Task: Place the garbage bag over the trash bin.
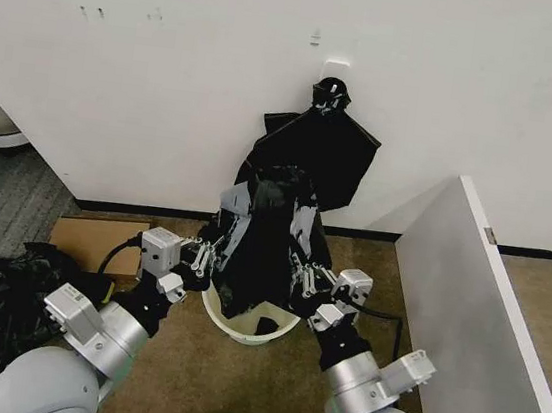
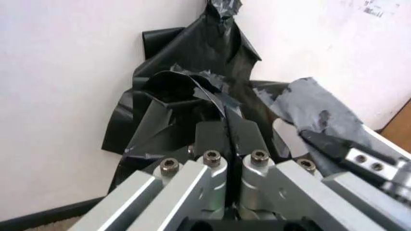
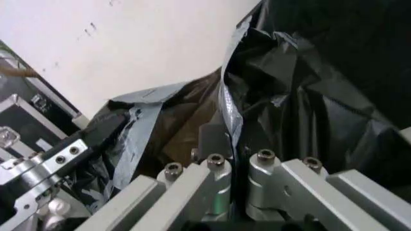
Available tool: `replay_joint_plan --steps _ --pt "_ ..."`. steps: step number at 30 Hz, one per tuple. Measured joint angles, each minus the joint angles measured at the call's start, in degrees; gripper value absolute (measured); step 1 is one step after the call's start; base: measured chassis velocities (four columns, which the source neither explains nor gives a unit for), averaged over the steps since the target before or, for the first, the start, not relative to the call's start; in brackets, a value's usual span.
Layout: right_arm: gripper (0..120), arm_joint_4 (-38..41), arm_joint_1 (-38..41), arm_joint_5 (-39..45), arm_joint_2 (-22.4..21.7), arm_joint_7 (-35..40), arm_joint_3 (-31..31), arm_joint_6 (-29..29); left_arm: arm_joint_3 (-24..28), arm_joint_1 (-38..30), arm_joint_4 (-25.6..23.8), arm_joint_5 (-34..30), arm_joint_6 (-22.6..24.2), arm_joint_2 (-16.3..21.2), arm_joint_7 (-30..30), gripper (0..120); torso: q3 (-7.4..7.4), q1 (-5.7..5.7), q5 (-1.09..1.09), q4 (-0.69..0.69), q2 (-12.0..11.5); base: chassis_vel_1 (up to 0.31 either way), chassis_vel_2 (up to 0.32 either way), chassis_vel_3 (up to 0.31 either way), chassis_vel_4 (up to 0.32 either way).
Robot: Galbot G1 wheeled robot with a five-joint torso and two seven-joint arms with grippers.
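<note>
Both grippers, left gripper (image 1: pixel 205 255) and right gripper (image 1: pixel 299 270), pinch the garbage bag (image 1: pixel 262 240) closed-fingered above the trash bin (image 1: pixel 241 329) (rim not yet wrapped)

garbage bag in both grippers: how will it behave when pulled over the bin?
The garbage bag likely stays floppy: it hangs in wrinkles between the left gripper and the right gripper. Its glossy film looks slippery and probably light. The trash bin might shift if the film drags.
</note>
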Motion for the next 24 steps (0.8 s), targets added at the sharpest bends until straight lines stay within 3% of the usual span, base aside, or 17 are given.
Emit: replay_joint_plan --steps 8,13,24 --pt "0 -3.89 -0.38 -0.86 1.63 -0.02 -0.48 2.47 0.88 1.35 0.04 1.6 -0.69 -2.18 0.23 0 0.0 0.0 0.0 0.0 0.0 0.0 0.0 0.0 0.0" --pt "0 -8.11 -2.57 -2.99 2.2 0.25 -0.35 5.33 3.12 2.94 2.03 5.22 -2.54 -6.74 0.89 0 0.0 0.0 -0.01 0.0 0.0 0.0 0.0 0.0 0.0" --pt "0 -4.01 -2.22 -3.02 -1.44 1.27 3.04 5.29 5.14 2.33 6.47 9.1 -4.94 -11.81 2.0 0 0.0 0.0 0.0 0.0 0.0 0.0 0.0 0.0 0.0"
